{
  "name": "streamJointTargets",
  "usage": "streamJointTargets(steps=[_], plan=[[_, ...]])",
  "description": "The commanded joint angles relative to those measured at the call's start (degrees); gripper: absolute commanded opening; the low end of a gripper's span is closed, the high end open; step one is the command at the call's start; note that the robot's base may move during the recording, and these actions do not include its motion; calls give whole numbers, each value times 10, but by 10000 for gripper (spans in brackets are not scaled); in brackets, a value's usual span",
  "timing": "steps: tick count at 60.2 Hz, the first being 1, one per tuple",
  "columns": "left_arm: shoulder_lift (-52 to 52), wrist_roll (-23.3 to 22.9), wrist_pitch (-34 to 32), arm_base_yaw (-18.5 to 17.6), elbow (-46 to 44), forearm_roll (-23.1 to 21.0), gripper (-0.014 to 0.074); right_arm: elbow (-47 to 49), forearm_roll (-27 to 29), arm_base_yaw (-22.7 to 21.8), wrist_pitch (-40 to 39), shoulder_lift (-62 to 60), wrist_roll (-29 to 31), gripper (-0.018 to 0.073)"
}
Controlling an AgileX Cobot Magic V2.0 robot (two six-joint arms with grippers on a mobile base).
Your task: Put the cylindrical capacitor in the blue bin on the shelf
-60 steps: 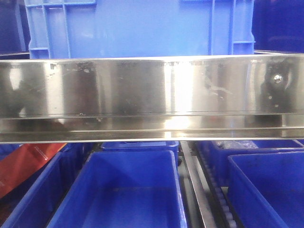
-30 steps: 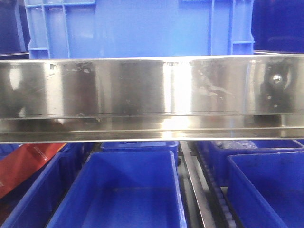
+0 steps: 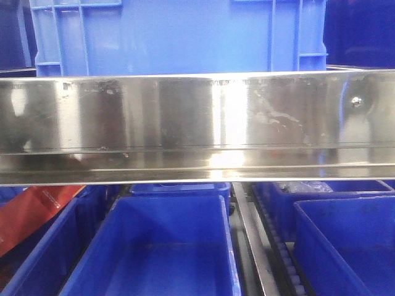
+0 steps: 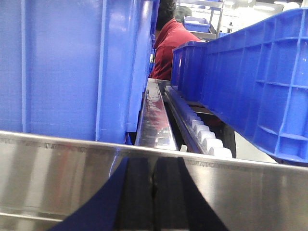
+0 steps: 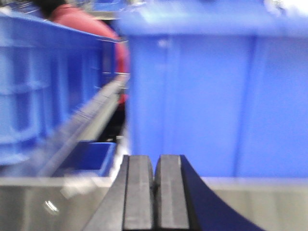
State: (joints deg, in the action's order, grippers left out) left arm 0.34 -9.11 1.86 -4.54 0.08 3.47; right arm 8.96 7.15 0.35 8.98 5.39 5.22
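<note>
A: What fills the front view?
B: The shelf (image 3: 197, 126): its wide shiny steel rail runs across the whole frame. A large blue bin (image 3: 179, 37) stands on the level above it. Below, a lower blue bin (image 3: 154, 246) sits in the middle, with another blue bin (image 3: 345, 240) to its right and a roller track (image 3: 287, 265) between the two. A red-orange package (image 3: 31, 213) shows at the lower left.

A: And the left wrist view?
B: The left pincer (image 4: 154, 192) has its two dark pads pressed together, clenched, just in front of the steel rail. Beyond the rail, white rollers (image 4: 204, 137) run back between two blue bins, and a person in a red top (image 4: 168, 41) is behind them.

A: The right side?
B: That view is blurred. The right pincer (image 5: 155, 192) is likewise clenched, pads touching, before a blue bin wall (image 5: 211, 96).

A: Where is the cylindrical capacitor?
B: It cannot be made out in any view; nothing shows between either pair of pads.
</note>
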Motion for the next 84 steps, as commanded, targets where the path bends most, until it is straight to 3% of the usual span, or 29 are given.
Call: streamJointTargets(steps=[1,8,22,84], plan=[[-3,1,-11,2,-1,-4,-111,-43,10,-13,-25,-39,0,-162],[-3,1,-11,2,-1,-4,-111,-90,11,-13,-42,-54,0,-162],[-3,1,-11,2,-1,-4,-111,-90,-14,-13,-26,-54,0,-162],[-3,1,-11,2,-1,-4,-111,-90,-14,-13,-30,-54,0,-162]])
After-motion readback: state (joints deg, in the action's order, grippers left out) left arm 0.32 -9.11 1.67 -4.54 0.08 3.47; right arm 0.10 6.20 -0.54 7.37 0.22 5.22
